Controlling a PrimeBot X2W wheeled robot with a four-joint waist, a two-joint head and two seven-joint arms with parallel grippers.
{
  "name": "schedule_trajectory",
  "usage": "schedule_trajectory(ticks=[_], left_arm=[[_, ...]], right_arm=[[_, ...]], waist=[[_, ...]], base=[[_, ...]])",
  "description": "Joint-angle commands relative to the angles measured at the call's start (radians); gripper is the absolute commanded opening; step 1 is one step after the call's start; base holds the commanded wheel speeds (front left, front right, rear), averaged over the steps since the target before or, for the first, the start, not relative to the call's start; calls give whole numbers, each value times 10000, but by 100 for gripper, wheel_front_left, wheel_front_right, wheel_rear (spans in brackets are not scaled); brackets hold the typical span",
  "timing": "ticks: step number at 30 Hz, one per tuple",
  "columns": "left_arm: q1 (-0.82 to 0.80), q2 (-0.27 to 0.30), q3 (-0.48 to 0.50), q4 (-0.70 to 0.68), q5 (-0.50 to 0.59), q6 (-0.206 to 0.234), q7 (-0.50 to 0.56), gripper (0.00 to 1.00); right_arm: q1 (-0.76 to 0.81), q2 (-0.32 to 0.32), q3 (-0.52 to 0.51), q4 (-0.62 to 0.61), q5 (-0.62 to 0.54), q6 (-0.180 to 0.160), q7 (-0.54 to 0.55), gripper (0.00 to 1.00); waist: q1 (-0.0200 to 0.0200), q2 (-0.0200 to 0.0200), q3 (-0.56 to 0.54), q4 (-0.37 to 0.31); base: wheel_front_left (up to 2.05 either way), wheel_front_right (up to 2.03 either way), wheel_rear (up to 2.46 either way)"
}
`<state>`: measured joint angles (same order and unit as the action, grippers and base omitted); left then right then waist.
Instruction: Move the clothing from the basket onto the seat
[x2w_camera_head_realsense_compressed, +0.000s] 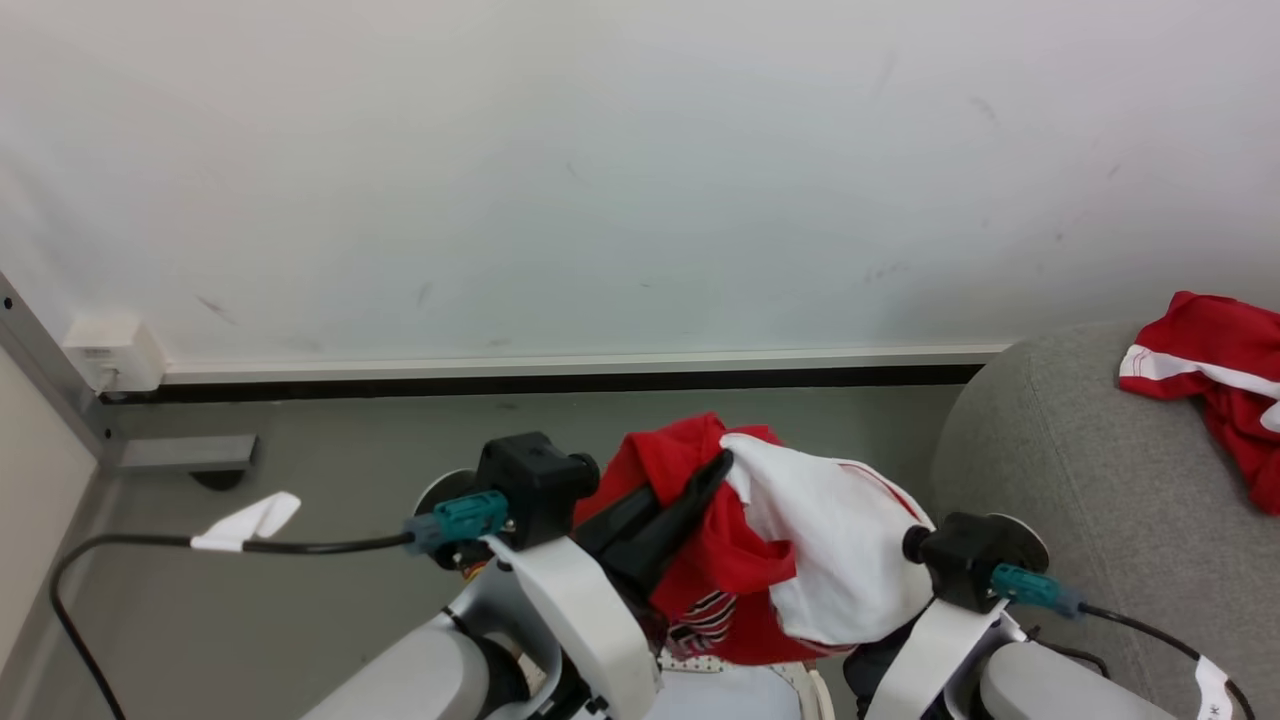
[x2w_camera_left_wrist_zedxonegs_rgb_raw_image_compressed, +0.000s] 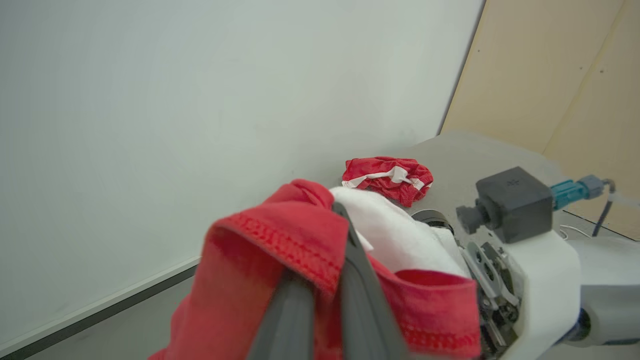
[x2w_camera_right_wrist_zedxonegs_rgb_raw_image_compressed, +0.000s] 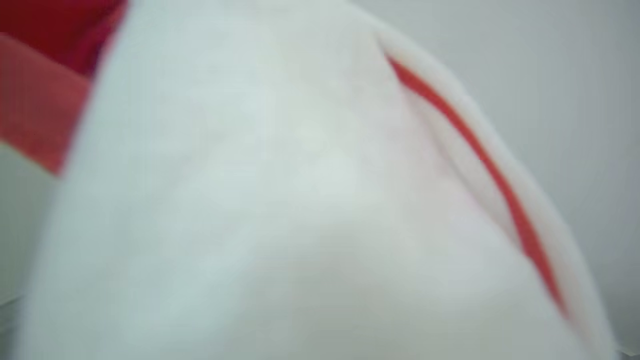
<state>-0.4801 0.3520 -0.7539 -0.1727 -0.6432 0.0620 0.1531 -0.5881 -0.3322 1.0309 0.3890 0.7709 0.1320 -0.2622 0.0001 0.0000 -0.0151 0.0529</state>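
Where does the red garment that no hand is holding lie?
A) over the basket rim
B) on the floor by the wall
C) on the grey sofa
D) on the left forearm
C: the loose red garment with a white stripe rests on top of the grey sofa.

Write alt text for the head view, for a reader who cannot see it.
The left gripper pinches a red-and-white garment above the grey floor, before a white wall. At right, a second red garment lies on the grey sofa.
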Motion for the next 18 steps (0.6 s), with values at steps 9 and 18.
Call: schedule_trajectory(ticks=[9, 18], left_arm=[[343, 139, 36, 769, 307, 102, -627, 100], [510, -13, -335, 1277, 720, -62, -1352, 100]], right_arm=[[243, -452, -866, -459, 422, -26, -35, 0], [341, -1059, -1974, -580, 569, -26, -36, 0]], waist=[[-1, 0, 79, -341], [-1, 0, 184, -996]], base=[[0, 0, 0], [0, 0, 0]])
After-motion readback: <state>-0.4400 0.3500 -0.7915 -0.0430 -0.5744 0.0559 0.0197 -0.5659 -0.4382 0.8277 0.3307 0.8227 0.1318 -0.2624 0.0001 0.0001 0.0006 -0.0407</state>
